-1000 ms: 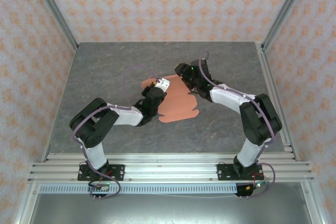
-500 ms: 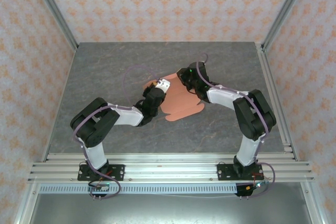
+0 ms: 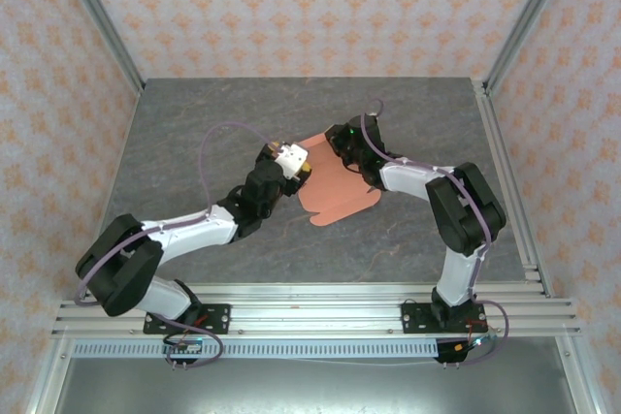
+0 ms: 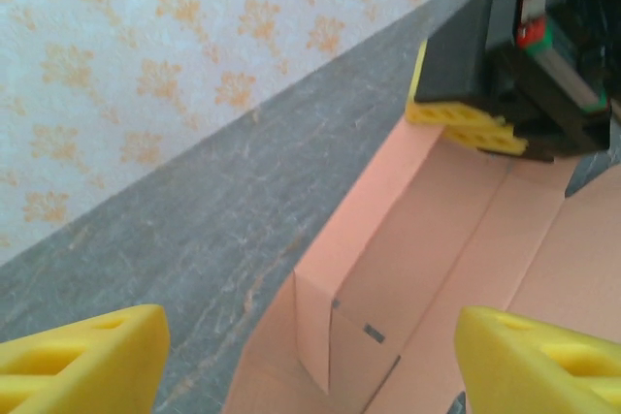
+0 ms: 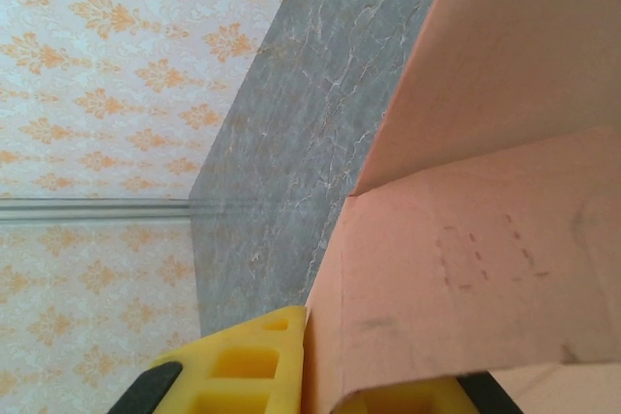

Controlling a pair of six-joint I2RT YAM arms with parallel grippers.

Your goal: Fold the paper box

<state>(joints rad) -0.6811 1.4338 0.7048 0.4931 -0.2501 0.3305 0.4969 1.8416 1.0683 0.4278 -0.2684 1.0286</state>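
The paper box (image 3: 340, 191) is salmon-orange card lying partly folded mid-table, with one side wall raised. My right gripper (image 3: 335, 147) is shut on its far edge. In the right wrist view the yellow fingers (image 5: 243, 366) pinch a raised wall of the paper box (image 5: 485, 239). My left gripper (image 3: 296, 164) hovers at the card's left side. In the left wrist view the left gripper (image 4: 310, 341) is open, its yellow pads wide apart, and the folded corner of the paper box (image 4: 408, 269) lies between and beyond them, untouched. The right gripper's fingers (image 4: 461, 123) show at the far wall.
The grey marbled table (image 3: 194, 133) is boxed in by patterned walls at the back and sides. Aluminium rails run along the right edge (image 3: 505, 172) and the near edge (image 3: 310, 302). A purple cable (image 3: 218, 138) loops above the left arm.
My left gripper has opened and let go of the card, and the left arm has stretched out higher. My right gripper has shut on the card's far edge, and the card has shifted slightly.
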